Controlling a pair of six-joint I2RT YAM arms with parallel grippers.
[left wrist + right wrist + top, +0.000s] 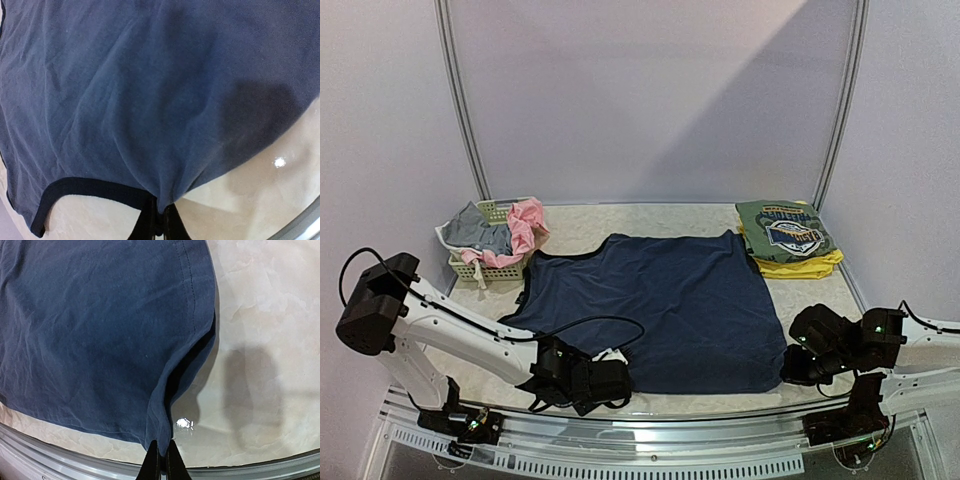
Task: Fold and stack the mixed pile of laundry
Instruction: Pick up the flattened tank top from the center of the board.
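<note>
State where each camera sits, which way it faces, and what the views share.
Top external: above and behind, looking down on the navy dress; left arm and right arm show.
Left wrist: low at the dress's dark-trimmed edge; left gripper shut on it.
Right wrist: low at the stitched hem corner; right gripper shut on it.
Shared: every view sees the dress.
</note>
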